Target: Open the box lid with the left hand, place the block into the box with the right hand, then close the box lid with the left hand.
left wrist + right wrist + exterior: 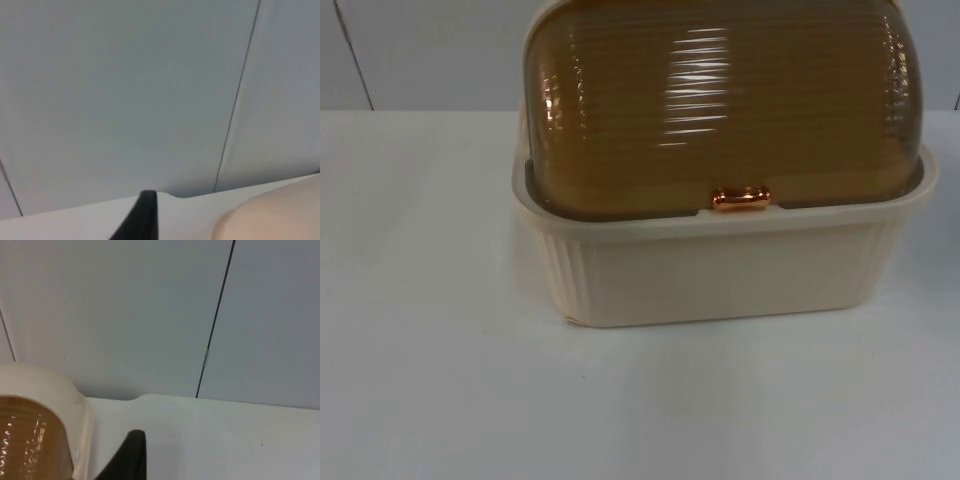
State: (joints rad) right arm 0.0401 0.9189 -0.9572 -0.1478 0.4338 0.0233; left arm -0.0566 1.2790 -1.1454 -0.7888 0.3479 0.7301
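In the top view a cream ribbed box (720,270) stands at the middle of the white table. Its amber see-through ribbed lid (720,100) is down, domed over the box, with a small copper handle (741,198) at the front rim. My left gripper (142,220) hangs high above the table, with a cream corner of the box (270,220) in its view. My right gripper (127,457) is at the other side of the box, held high and well away from the cream rim (77,410) and the amber lid (25,440).
The grey partition wall (150,315) with dark vertical seams closes off the table behind the box. White table top (620,400) stretches in front of the box and to its left.
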